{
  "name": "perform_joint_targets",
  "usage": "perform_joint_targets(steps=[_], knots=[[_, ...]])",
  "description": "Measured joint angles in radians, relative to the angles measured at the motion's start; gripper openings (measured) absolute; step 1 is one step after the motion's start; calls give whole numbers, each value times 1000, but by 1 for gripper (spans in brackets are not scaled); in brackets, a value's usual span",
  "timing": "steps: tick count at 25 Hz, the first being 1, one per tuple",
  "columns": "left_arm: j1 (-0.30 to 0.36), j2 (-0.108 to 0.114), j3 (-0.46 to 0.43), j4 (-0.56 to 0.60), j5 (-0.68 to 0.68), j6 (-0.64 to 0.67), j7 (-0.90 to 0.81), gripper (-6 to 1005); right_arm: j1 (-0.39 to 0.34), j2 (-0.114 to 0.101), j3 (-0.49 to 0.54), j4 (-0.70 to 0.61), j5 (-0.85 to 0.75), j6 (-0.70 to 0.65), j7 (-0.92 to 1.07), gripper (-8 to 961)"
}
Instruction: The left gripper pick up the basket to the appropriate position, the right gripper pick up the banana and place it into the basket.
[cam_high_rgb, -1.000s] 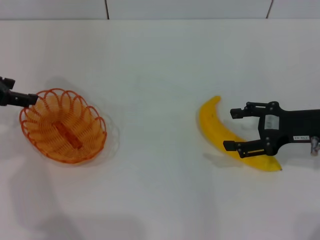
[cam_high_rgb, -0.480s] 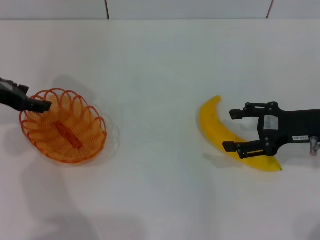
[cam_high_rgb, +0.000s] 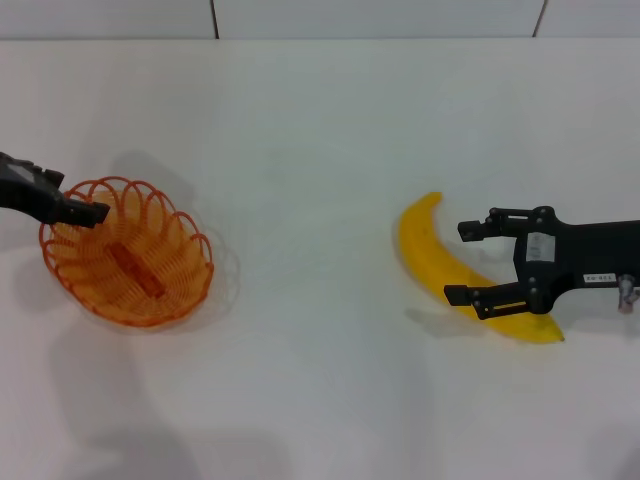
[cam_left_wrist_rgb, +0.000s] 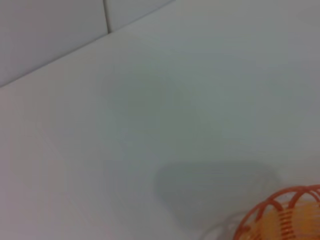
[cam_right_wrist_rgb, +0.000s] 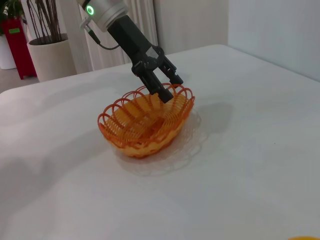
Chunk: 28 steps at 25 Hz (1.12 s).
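Observation:
The orange wire basket (cam_high_rgb: 127, 255) sits on the white table at the left; it also shows in the right wrist view (cam_right_wrist_rgb: 145, 122) and at a corner of the left wrist view (cam_left_wrist_rgb: 282, 212). My left gripper (cam_high_rgb: 92, 212) is at the basket's far-left rim. In the right wrist view this gripper (cam_right_wrist_rgb: 169, 89) is open, one finger inside the rim and one outside. The yellow banana (cam_high_rgb: 432, 252) lies on the table at the right. My right gripper (cam_high_rgb: 460, 262) is open over the banana's lower half, one finger over it and the other beyond it.
The white table (cam_high_rgb: 310, 150) ends at a tiled wall at the back. The right wrist view shows a potted plant (cam_right_wrist_rgb: 47, 55) and a red object (cam_right_wrist_rgb: 15, 40) beyond the table's far side.
My left gripper has moved right, from just outside the basket's rim to over it. The basket, the banana and the right gripper have hardly moved.

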Motion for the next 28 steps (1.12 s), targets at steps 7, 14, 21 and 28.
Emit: perform_joint_targets(steps=[7, 14, 21, 28], knots=[[-11, -8, 4, -26, 6, -18, 9, 790, 0, 0, -2, 2, 0, 5, 0, 890], [-16, -8, 4, -40, 6, -24, 16, 765, 13, 0, -3, 17, -13, 14, 0, 890], [-16, -8, 4, -53, 8, -44, 20, 741, 21, 0, -2, 26, -25, 14, 0, 890], [-22, -8, 4, -68, 9, -50, 38, 716, 23, 0, -2, 28, -26, 14, 2, 890]])
